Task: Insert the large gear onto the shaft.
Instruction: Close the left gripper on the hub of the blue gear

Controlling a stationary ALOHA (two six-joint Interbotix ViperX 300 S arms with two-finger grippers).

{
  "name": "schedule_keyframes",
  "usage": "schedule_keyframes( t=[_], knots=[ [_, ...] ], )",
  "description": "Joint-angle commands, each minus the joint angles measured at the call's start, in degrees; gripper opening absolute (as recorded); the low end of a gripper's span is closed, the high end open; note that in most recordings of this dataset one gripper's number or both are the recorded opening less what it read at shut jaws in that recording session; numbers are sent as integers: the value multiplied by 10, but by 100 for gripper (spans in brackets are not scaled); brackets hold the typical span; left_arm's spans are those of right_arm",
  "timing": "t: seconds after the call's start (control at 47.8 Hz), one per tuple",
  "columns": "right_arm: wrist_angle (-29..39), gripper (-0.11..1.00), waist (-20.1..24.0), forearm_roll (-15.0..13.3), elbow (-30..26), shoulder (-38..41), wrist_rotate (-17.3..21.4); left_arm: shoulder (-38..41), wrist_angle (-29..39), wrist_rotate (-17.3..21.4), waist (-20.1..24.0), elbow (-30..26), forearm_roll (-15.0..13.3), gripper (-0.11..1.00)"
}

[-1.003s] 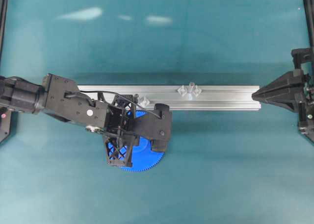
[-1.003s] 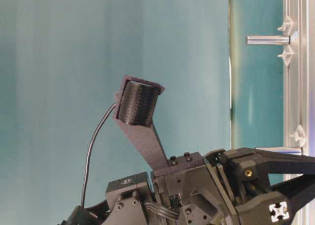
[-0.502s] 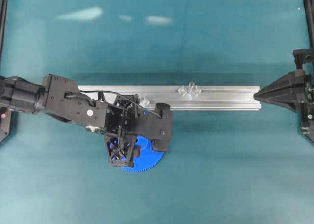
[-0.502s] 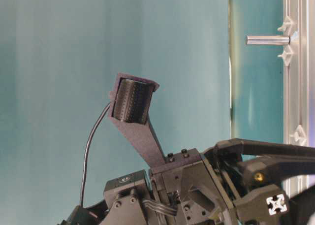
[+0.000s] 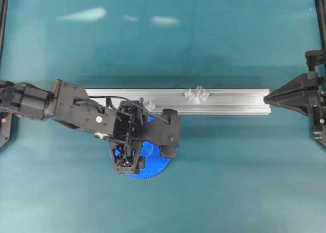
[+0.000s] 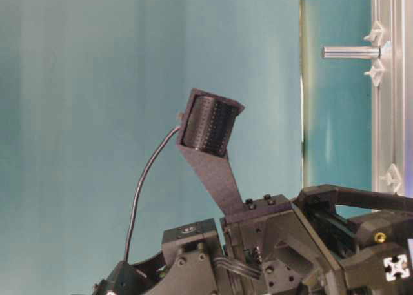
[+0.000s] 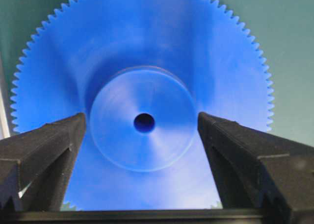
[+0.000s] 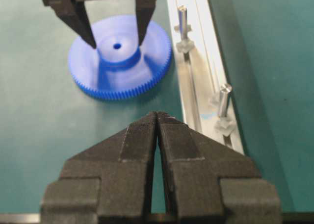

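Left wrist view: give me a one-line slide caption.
Open left gripper straddles the raised hub of the large gear, fingers on either side, gear flat on the teal table.

The left arm [image 5: 76,108] is matte black with a thin black cable, small screws, and what looks like 1 white cross-shaped marking.

A robotics lab test bench, by the look of it. A teal surface [image 5: 214,44] carries a large blue gear and a grooved aluminium rail [image 5: 229,101] set with upright steel pins. Black robot arms [image 5: 76,110] reach in from opposite sides, and dark frame posts [image 5: 4,19] stand at the edges.
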Motion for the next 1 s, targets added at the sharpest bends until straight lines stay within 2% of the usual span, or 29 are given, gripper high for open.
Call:
schedule_keyframes(
  t=[0.0,0.982],
  knots=[
    [-3,11,-2,1,-4,4,6,-5,-1,-1,-4,-11,0,95],
    [-4,11,-3,1,-3,4,7,18,-8,-4,-4,-4,0,95]
  ],
)
